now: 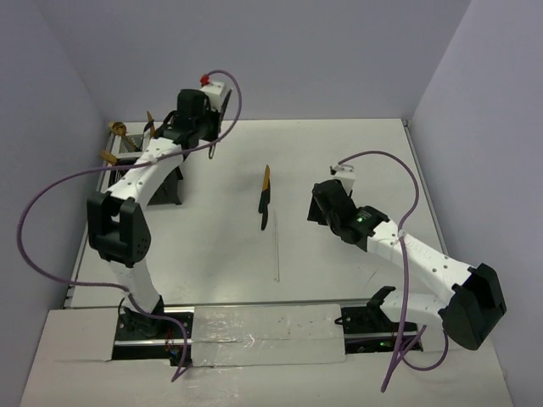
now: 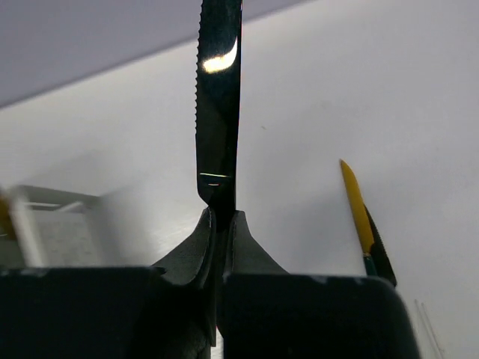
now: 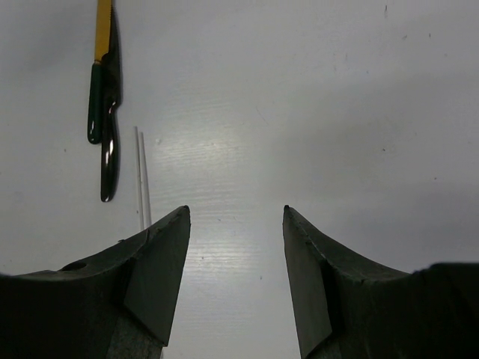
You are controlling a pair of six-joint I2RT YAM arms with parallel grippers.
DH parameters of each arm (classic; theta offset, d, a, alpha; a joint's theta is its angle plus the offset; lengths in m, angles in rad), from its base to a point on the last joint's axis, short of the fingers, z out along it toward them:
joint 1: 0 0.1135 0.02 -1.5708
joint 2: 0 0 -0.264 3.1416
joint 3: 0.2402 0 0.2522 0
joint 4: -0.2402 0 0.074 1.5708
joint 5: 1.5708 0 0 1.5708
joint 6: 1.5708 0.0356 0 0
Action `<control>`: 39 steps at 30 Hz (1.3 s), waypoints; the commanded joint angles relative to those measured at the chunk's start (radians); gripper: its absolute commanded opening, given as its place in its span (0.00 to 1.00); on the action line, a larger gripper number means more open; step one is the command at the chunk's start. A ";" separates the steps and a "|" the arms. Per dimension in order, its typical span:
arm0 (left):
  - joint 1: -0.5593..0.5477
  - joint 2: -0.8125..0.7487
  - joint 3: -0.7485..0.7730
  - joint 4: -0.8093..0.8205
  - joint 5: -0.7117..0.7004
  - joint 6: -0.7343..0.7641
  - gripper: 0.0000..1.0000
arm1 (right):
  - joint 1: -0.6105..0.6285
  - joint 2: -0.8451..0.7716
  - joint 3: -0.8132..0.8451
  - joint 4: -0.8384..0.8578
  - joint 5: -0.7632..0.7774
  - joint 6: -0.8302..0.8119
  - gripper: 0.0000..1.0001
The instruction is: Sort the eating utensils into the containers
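My left gripper (image 1: 182, 134) hangs to the right of the black caddy (image 1: 166, 188) at the far left and is shut on a knife (image 2: 218, 97), whose serrated blade sticks up past the fingertips (image 2: 222, 217). Gold utensil heads (image 1: 117, 129) stick out of the caddy, which is mostly hidden under the arm. A gold-bladed knife with a dark green handle (image 1: 265, 197) lies mid-table, with a dark utensil (image 3: 110, 149) right beside it. This knife also shows in the right wrist view (image 3: 101, 67) and the left wrist view (image 2: 357, 206). My right gripper (image 1: 321, 203) (image 3: 236, 213) is open and empty, to the right of that knife.
Two thin white sticks lie on the table just below the knife. Grey walls close in the table at the left, back and right. The caddy shows blurred at the left of the left wrist view (image 2: 52, 206).
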 commanded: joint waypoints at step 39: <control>0.448 -0.008 -0.517 1.149 0.341 0.133 0.00 | -0.007 -0.089 0.192 -0.152 0.093 0.079 0.60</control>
